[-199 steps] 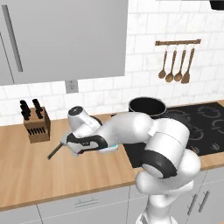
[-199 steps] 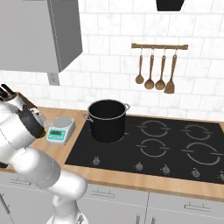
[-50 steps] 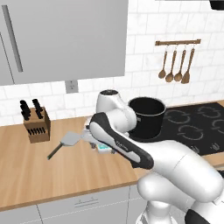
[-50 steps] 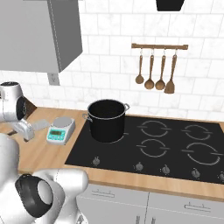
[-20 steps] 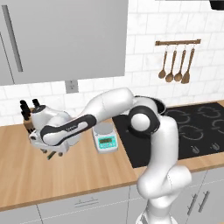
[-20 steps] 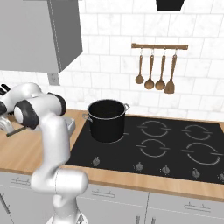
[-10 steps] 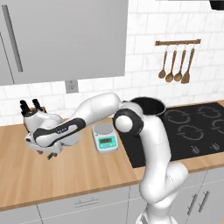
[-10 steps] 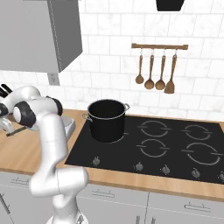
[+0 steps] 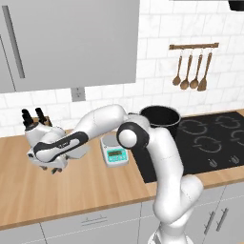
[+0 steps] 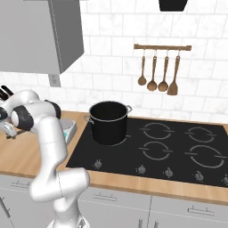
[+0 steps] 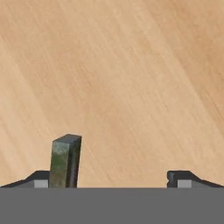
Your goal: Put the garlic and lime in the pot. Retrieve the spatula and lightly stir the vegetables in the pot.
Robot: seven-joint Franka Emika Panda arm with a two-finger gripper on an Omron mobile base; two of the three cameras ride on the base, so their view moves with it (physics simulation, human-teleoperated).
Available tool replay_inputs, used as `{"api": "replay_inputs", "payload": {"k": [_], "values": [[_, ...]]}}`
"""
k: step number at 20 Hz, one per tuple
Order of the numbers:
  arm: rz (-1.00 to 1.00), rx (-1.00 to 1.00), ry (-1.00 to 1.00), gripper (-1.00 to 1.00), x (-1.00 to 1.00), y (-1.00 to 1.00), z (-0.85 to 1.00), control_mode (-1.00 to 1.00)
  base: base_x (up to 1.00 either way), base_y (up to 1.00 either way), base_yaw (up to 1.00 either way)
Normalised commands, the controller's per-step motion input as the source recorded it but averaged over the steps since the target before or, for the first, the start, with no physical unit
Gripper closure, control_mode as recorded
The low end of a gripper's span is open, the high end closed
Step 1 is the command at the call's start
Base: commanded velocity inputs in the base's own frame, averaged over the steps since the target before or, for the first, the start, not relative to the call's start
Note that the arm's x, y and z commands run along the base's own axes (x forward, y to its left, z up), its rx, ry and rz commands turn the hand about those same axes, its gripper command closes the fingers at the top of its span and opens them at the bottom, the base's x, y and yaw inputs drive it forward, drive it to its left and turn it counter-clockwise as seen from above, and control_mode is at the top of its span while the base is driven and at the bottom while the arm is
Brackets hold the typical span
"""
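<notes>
1. Your gripper [image 11: 111,180] sits wide open at the hand view's bottom.
2. Spatula [image 11: 65,161]: just a dark stub by the left finger, mostly cut off.
3. Pot [image 9: 160,121] sits center-right in the left base view, contents hidden.

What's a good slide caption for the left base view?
Panda arm reaching left over the wooden counter, open fingers low near the knife block, away from the pot and scale.

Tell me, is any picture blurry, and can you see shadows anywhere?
Left base view: sharp, with no visible shadow on the counter under the pincer. Right base view: also sharp, and the pot looks evenly lit with no glare. Hand view: the wood grain looks smeared and soft up close, and the dark spatula handle stands crisp.
</notes>
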Motion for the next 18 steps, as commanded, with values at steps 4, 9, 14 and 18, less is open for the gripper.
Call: {"api": "replay_inputs", "payload": {"k": [4,9,14,18], "values": [[-0.04,0.0,0.0,1.0,-0.03,-0.24,-0.21,-1.0,0.0,0.0,0.0],[-0.02,0.11,0.01,1.0,-0.27,-0.31,-0.16,-1.0,0.0,0.0,0.0],[-0.03,0.15,-0.22,1.0,-0.96,-0.4,0.61,-1.0,0.0,0.0,0.0],[-0.02,0.12,-0.11,1.0,-1.0,-0.22,1.0,-1.0,0.0,0.0,0.0]]}}
